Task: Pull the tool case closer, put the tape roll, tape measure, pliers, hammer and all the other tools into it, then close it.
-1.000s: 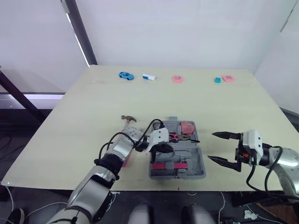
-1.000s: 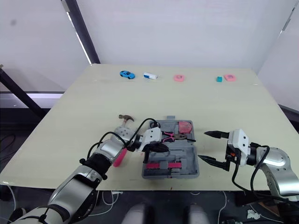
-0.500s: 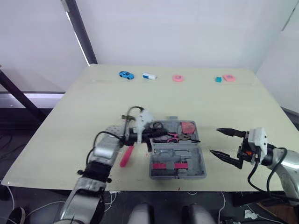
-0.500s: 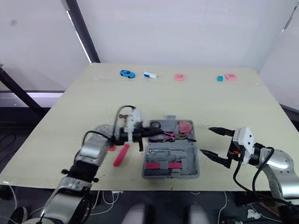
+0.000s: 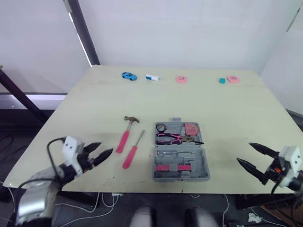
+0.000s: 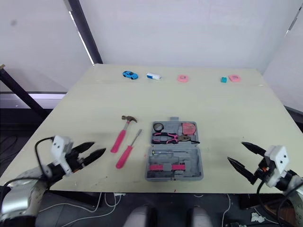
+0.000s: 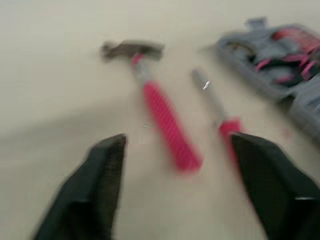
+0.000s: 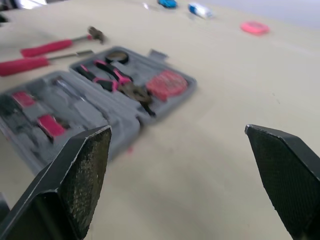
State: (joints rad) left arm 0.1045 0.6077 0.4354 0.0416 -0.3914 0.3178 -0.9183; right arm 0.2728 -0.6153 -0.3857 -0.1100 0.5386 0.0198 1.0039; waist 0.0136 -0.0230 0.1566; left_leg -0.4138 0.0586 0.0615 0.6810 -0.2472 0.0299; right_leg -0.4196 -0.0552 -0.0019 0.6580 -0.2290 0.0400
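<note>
Grey tool case (image 5: 189, 158) with pink inserts; left of it, pink-handled hammer (image 5: 124, 137) and screwdriver (image 5: 134, 149); beyond it, blue toy car (image 5: 127, 75); pale cream table (image 5: 213, 104).

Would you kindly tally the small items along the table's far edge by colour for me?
Blue: 1, toy car
White with a blue end: 1, small block
Pink: 2, left piece and right piece
Teal: 1, cube
Total: 5

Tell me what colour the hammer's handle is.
Bright pink; the metal-headed hammer's handle shows best in the left wrist view.
</note>
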